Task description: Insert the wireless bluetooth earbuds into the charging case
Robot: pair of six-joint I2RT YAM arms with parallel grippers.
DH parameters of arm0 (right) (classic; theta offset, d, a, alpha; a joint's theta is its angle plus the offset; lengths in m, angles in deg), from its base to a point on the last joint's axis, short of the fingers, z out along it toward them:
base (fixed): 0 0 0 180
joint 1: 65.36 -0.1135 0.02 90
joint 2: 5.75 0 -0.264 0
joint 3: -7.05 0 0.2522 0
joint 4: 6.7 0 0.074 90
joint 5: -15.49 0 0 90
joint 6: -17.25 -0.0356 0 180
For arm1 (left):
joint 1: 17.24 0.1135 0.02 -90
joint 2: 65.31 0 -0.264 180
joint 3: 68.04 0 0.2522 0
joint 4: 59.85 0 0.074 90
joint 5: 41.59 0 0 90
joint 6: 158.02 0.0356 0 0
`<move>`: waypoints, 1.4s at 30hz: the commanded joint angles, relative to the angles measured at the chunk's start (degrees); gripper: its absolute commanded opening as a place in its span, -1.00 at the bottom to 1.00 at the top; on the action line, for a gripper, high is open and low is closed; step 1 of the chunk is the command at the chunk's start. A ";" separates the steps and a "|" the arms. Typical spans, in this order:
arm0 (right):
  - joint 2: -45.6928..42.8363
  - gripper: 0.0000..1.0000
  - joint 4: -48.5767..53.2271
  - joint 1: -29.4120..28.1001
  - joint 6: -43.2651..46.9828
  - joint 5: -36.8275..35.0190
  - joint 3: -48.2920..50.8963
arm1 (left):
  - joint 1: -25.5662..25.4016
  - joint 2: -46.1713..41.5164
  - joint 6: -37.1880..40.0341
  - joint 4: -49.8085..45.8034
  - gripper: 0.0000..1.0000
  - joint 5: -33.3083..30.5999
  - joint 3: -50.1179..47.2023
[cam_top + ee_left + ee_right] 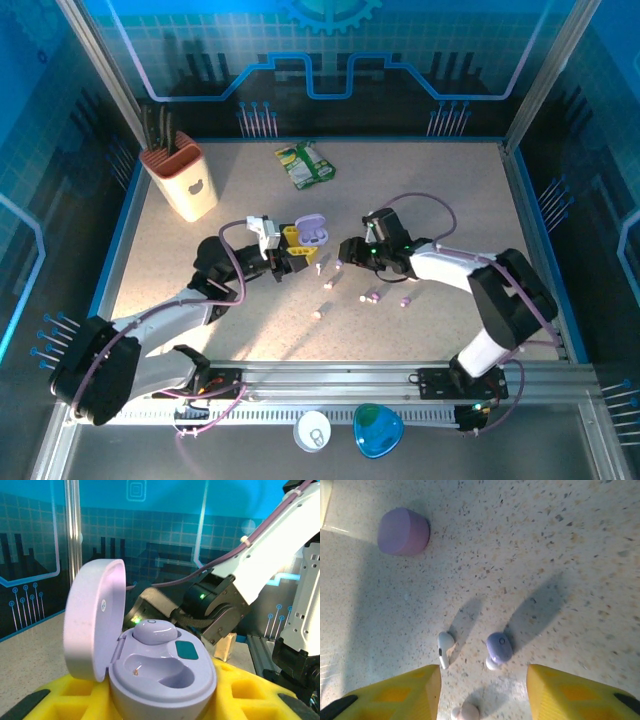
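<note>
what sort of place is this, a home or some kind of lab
Most likely a robot test cell, not a home: the left arm and right arm bolted to a metal rail, a speckled table walled by blue panels printed with circuit graphics.

Cream knife block (186, 180) with black handles at back left, green packet (305, 165) mid-back, on speckled table (450, 210)

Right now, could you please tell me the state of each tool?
Left tool: closed on the open purple charging case.
Right tool: open, holding nothing, above a purple earbud.
</note>
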 commanded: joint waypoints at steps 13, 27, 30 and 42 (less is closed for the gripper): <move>9.09 -0.10 -2.58 -1.16 -1.92 4.12 -5.37 | -0.01 -1.52 0.19 0.97 -0.53 -2.06 -1.50; 9.54 -0.11 -3.34 -1.67 -2.42 4.88 -2.33 | -0.07 -1.10 0.17 0.61 -0.53 -1.46 -1.15; 10.05 -0.11 -3.28 -1.78 -2.36 5.20 -2.76 | -0.02 -1.06 0.02 0.70 -0.53 -1.29 -1.05; 11.51 -0.39 -3.67 -2.03 -3.24 6.28 -3.08 | -0.15 -1.00 0.19 0.70 -0.53 -1.19 -1.43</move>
